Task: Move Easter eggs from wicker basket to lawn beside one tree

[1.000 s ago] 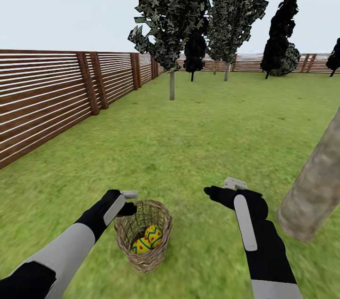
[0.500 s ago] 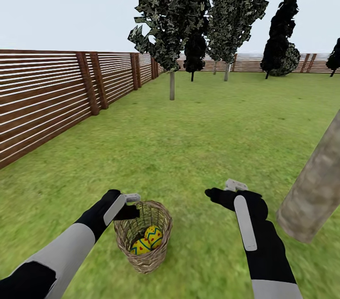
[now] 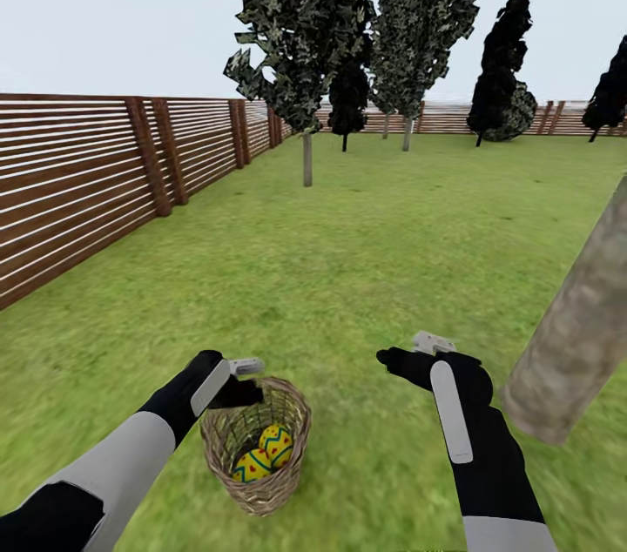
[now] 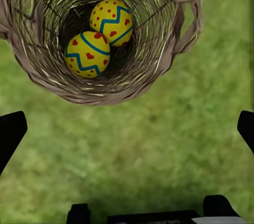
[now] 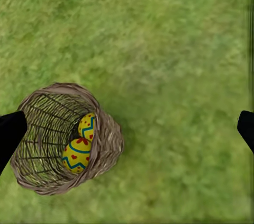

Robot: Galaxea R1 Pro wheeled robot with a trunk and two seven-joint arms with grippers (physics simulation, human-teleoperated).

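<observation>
The wicker basket (image 3: pixel 261 495) stands on the lawn (image 3: pixel 348 273) just in front of me, with two yellow Easter eggs (image 3: pixel 277 442) (image 3: pixel 250 466) lying side by side in it. My left gripper (image 3: pixel 247 371) hovers at the basket's far left rim. In the left wrist view it (image 4: pixel 127 128) is open, with the basket (image 4: pixel 108 96) and both eggs (image 4: pixel 111 21) (image 4: pixel 87 54) ahead of the fingers. My right gripper (image 3: pixel 420 350) hangs open over bare grass to the basket's right. Its wrist view looks down on the basket (image 5: pixel 108 144) and eggs (image 5: pixel 77 156). A thick grey-brown tree trunk (image 3: pixel 570 334) rises at the right.
A brown slatted fence (image 3: pixel 78 178) runs along the left and across the back. A thin-trunked leafy tree (image 3: pixel 306 158) and dark narrow trees (image 3: pixel 503 82) stand far off. Open grass lies between the basket and the thick trunk.
The whole picture has shifted a little left, so the camera has turned. My left gripper has crept slightly further over the basket's rim. The right arm holds its place.
</observation>
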